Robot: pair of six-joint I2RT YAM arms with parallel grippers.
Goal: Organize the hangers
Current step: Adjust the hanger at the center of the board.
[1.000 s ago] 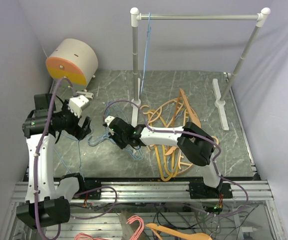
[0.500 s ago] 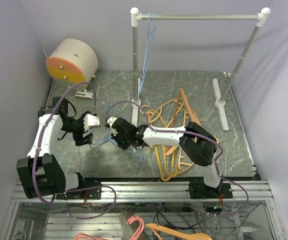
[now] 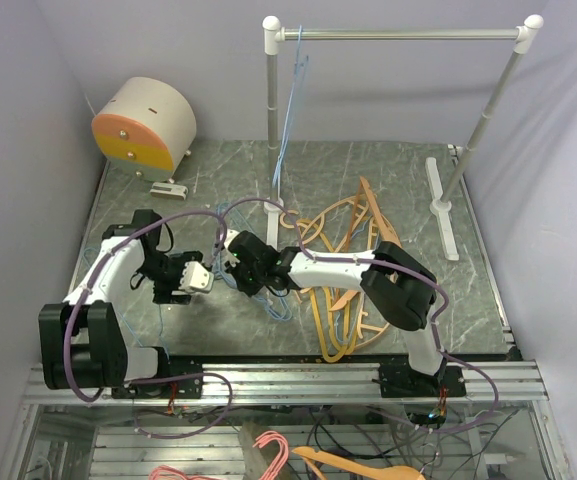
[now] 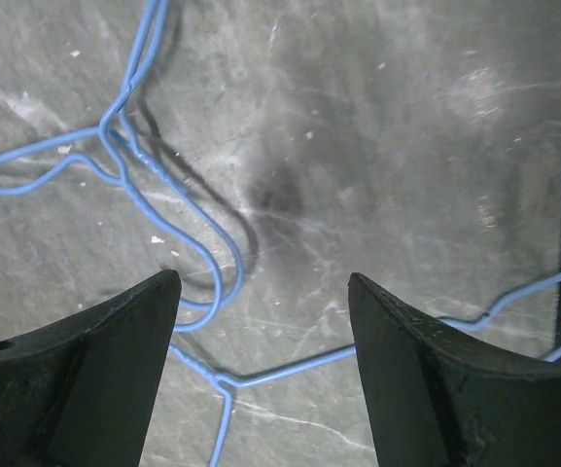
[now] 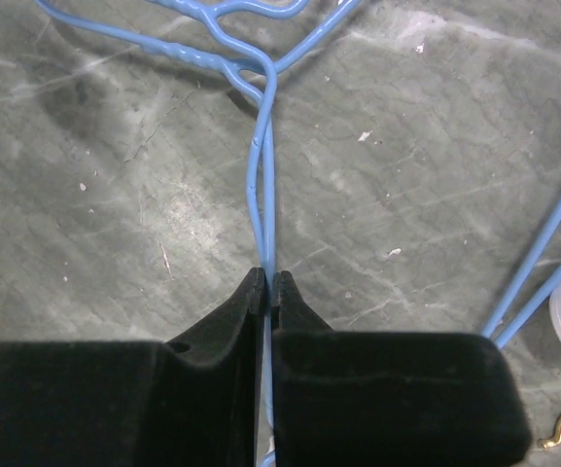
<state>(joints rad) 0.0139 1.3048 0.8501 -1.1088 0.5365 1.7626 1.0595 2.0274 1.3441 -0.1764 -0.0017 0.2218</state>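
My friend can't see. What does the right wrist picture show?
The right gripper is pinched shut on a thin blue wire hanger. The wire runs away to a twisted joint over the grey marbled table, with more blue wire at the right.

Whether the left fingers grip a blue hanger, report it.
No; the left fingers stand wide apart over the blue hanger wire.
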